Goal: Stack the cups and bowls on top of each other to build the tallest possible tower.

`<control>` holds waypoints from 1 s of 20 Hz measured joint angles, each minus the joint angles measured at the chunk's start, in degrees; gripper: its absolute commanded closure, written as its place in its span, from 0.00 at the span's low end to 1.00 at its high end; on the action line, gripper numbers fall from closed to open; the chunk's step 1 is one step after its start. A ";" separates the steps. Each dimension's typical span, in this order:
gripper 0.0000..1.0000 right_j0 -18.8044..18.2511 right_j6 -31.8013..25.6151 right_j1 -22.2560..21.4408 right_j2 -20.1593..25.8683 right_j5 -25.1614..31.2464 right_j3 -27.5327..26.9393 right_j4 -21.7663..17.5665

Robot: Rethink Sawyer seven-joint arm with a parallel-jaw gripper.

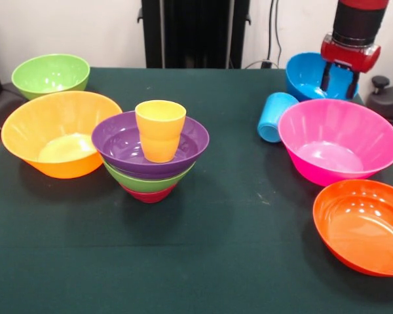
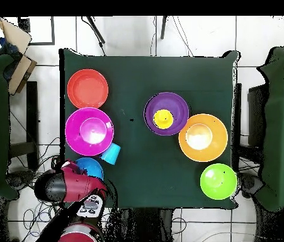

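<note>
The tower stands left of centre: a small crimson bowl (image 1: 149,193), a green bowl (image 1: 147,178) and a purple bowl (image 1: 121,140) nested, with the yellow-orange cup (image 1: 160,131) upright inside the purple one. The light blue cup (image 1: 275,116) lies on its side between the blue bowl (image 1: 304,75) and the large pink bowl (image 1: 337,140). My gripper (image 1: 340,82) hangs over the blue bowl, reaching into it, its dark fingers (image 1: 326,75) apart and open. In the overhead view the arm (image 2: 68,183) covers part of the blue bowl (image 2: 89,167).
A large orange bowl (image 1: 59,131) sits just left of the tower, with a second green bowl (image 1: 50,74) behind it. A red-orange bowl (image 1: 363,226) rests near the front right corner. The dark green table (image 1: 216,261) shows bare cloth in its middle and front.
</note>
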 measured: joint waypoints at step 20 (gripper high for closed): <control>0.00 4.14 0.00 -3.17 -5.27 14.11 -2.87 -0.58</control>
